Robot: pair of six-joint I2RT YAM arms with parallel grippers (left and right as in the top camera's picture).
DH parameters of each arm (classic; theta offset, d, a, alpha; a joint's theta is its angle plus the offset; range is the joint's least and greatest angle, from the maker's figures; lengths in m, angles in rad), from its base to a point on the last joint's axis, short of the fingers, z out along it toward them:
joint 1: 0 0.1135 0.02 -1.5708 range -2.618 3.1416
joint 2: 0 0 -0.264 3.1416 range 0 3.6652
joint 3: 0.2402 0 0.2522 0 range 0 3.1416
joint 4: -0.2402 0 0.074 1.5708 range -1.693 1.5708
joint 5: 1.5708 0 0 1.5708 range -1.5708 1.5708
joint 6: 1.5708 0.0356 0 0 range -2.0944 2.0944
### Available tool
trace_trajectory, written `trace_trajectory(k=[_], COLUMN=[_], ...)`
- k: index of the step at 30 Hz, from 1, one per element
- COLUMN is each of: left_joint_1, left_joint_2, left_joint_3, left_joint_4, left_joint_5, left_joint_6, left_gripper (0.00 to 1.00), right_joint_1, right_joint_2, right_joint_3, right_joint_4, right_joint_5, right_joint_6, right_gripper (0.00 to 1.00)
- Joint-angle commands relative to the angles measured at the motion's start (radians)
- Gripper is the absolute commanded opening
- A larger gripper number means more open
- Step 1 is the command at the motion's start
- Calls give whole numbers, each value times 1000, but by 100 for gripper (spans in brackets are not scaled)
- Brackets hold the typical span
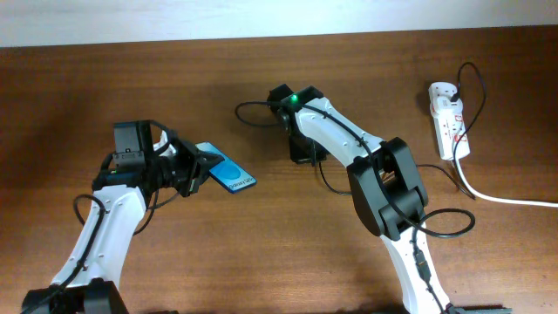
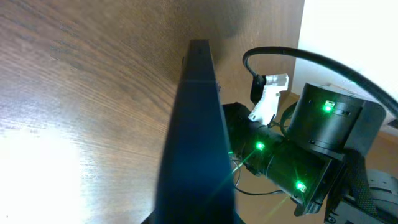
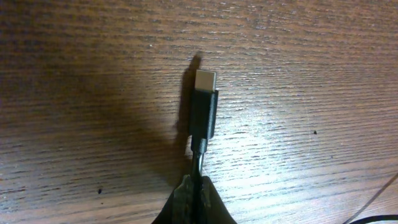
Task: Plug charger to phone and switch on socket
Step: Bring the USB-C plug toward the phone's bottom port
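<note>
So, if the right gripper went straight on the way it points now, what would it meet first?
Beyond the charger plug held in the right gripper, only bare table shows ahead, so probably the wood; how soon is unclear.

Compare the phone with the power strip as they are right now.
The phone is gripped by the left tool; the power strip lies untouched at the table's far right. The phone is dark-edged with a blue screen; the power strip is white with red marks. A black cable runs from the power strip; none reaches the phone. Both are flat and oblong.
</note>
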Motion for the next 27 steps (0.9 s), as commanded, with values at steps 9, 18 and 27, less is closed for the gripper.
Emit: trace_trajectory(k=[9,18,27], left_joint_1=[110,151,151], left_joint_2=[-3,-3,-2], left_joint_3=[8,8,8], left_joint_4=[475,1123,1048], left_joint_5=[383,517,411], left_joint_6=[38,-143,-270], left_gripper=[0,0,0], right_joint_1=[-117,-222,6], right_joint_2=[-415,-591,-592], right_joint_3=[192,11,-233], right_joint_4=[-231,-467,33], right_joint_5=[-677,-1348,-1051], right_joint_6=[-380,-890,-617], right_gripper=[4,4,4])
